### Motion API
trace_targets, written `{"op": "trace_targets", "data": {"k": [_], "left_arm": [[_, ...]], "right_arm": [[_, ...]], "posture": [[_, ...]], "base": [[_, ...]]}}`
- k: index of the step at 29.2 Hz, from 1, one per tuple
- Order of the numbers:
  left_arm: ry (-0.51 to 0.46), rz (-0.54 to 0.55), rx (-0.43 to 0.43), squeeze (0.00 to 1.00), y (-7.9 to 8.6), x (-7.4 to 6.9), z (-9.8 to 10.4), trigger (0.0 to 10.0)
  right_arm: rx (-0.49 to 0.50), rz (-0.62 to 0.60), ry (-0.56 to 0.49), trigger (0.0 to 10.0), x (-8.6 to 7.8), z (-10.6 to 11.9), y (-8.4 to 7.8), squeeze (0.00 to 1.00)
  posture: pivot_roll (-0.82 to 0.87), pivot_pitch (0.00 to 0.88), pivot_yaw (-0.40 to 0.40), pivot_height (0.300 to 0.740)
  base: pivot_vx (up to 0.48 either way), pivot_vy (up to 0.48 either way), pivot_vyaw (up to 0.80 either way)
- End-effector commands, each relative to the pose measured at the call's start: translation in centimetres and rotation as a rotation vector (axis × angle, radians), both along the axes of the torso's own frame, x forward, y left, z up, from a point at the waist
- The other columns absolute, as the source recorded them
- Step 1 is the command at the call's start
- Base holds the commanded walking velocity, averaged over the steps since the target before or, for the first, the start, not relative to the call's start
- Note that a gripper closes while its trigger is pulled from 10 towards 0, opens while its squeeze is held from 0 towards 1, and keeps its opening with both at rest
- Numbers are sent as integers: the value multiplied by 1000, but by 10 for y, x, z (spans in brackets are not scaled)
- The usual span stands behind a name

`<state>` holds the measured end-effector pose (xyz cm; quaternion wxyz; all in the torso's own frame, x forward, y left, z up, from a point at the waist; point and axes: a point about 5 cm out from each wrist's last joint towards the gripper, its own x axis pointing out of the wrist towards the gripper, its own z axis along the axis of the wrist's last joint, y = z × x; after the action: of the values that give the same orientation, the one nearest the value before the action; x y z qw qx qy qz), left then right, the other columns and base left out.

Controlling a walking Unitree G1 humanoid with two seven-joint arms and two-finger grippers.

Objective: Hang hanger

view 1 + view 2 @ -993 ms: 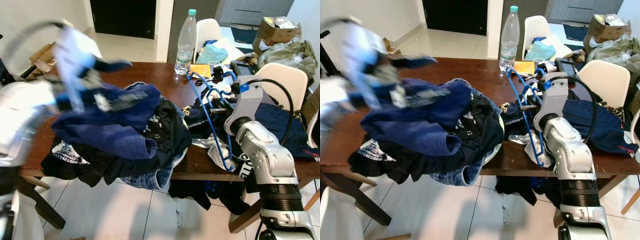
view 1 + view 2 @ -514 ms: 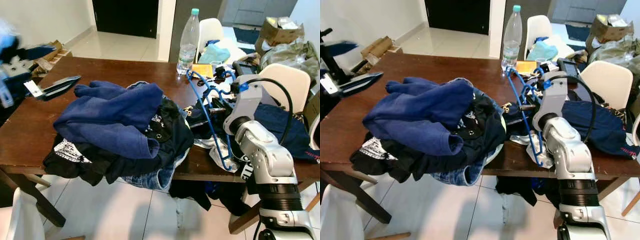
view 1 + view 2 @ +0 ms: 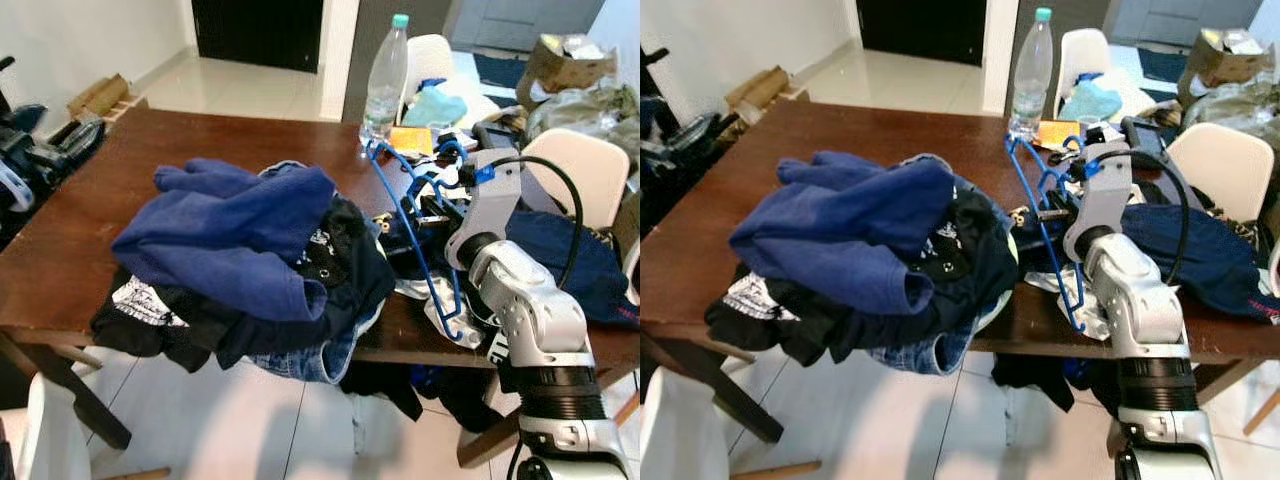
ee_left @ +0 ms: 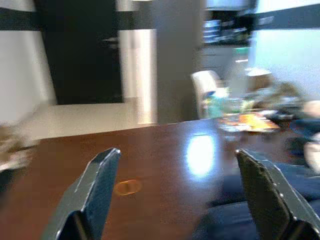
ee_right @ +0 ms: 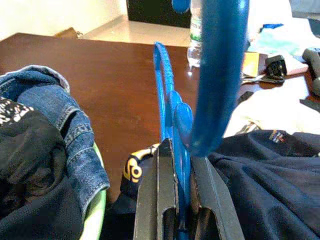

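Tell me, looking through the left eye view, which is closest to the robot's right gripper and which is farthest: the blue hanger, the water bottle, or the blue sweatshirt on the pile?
1. Blue hanger: clamped in the right gripper itself.
2. Water bottle: standing at the table's far edge, beyond the gripper.
3. Blue sweatshirt: on top of the clothes pile, off to the robot's left.

Bottle and sweatshirt are nearly too close to call.

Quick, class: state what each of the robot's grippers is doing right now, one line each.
Left gripper: open, holding nothing, above the brown table.
Right gripper: shut on the blue hanger.
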<state>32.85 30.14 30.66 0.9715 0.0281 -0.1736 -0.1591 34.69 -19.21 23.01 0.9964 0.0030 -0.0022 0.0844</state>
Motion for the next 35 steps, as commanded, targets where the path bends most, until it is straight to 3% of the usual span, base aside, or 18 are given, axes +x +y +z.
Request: {"op": "trace_targets", "data": {"k": [1,4,6,12,20,27,28,29,35], "left_arm": [[22,-105,3,0,-13,5,-5,10000],[67,-179,32,0,-25,10,-15,10000],[67,-179,32,0,-25,10,-15,10000],[159,-245,38,0,-35,14,-41,10000],[181,-180,10,0,-26,17,-47,10000],[171,-161,-63,0,-13,10,-45,10000],[173,-164,-67,0,-13,9,-46,5569],[172,-181,-82,0,-14,8,-46,0],[172,-244,-90,0,-21,7,-48,0]], "right_arm": [[-10,-15,0,10000,-1,2,-4,0],[-13,-17,-2,10000,-1,2,-4,0],[-13,-17,-2,10000,-1,2,-4,0],[-22,-16,-5,10000,-1,4,-5,0],[-25,-19,-5,10000,-1,5,-7,0],[-24,-21,2,10000,-2,3,-8,0],[-24,-20,3,10000,-2,3,-7,0],[-23,-19,2,10000,-1,4,-7,0],[-23,-17,-1,10000,-1,5,-6,0]], "posture": [[82,96,-48,740],[80,94,-49,740],[80,94,-49,740],[75,89,-56,740],[71,92,-54,740],[74,100,-57,740],[74,100,-57,740],[76,99,-58,740],[72,99,-55,740]], "base": [[0,0,0],[0,0,0],[0,0,0],[0,0,0],[0,0,0],[0,0,0],[0,0,0],[0,0,0],[0,0,0]]}}
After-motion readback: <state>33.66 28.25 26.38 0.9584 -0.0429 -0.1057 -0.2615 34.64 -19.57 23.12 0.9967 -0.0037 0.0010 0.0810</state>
